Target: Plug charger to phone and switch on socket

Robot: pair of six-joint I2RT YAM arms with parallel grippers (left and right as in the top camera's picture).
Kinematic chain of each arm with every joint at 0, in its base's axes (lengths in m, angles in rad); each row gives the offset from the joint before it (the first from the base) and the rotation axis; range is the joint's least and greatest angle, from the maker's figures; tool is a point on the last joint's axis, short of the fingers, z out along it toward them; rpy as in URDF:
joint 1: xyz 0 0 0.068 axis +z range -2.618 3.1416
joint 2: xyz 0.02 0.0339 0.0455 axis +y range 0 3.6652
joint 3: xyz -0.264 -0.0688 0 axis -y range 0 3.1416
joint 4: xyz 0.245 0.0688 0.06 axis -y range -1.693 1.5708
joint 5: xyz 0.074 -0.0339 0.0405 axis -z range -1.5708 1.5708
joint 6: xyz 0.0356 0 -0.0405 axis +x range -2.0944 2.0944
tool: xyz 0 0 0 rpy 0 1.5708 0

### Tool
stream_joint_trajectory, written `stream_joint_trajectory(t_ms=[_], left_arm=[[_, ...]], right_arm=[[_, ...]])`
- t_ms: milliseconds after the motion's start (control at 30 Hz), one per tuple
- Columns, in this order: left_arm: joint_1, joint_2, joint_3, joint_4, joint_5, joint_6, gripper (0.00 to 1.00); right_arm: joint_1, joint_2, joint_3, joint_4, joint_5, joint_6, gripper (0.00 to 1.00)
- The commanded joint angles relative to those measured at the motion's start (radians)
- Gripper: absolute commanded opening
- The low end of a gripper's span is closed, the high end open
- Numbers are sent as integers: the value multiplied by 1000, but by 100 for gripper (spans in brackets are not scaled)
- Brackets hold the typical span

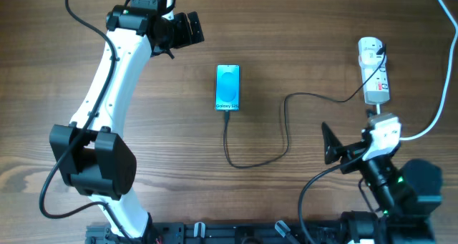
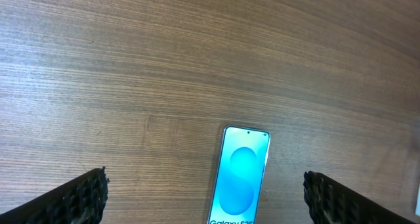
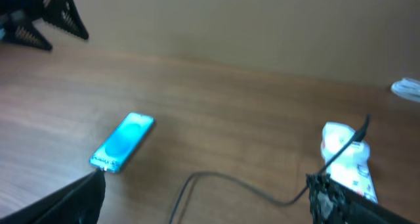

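Covering the whole work area is a brown wood-grain table, its grain running left to right. In the right wrist view a plain tan backdrop rises beyond the far edge, blurred. A thick white cable curves along the right margin from the top corner down towards the right arm.

Nothing lies on or across the phone, and both arms stand clear of it. The left gripper hangs over bare wood beyond and to the left of the phone, jaws spread wide, nothing between them; its ridged black fingers frame the phone from above in the left wrist view. The right gripper is moving high above the table at the near right, jaws likewise wide apart and empty, clear of the socket.

The phone lies flat, face up, mid-table, its turquoise screen lit and "Galaxy" text at the near end. The charger, a thin black cable, meets the phone's near short edge, runs towards the robot, loops right, climbs away and crosses to a black plug at the far end of the socket. Whether the tip is fully seated cannot be told. The socket is a white strip with red markings, lying lengthwise at far right; its switch position is not legible.
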Motion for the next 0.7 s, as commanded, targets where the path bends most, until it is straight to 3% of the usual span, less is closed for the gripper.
stream_joint_trajectory(t_ms=[0, 167, 300, 433, 667], left_arm=[[-2, 9, -3, 2, -6, -9, 100], [-2, 9, -3, 2, -6, -9, 100], [-2, 9, -3, 2, -6, -9, 100], [-2, 9, -3, 2, -6, -9, 100], [-2, 9, -3, 2, -6, -9, 100]], right_arm=[[7, -136, -174, 177, -16, -11, 100], [7, -268, -391, 398, -1, 46, 100], [7, -307, -461, 420, 105, 154, 100], [7, -307, -526, 517, 99, 142, 100], [11, -307, -533, 494, 100, 63, 100]])
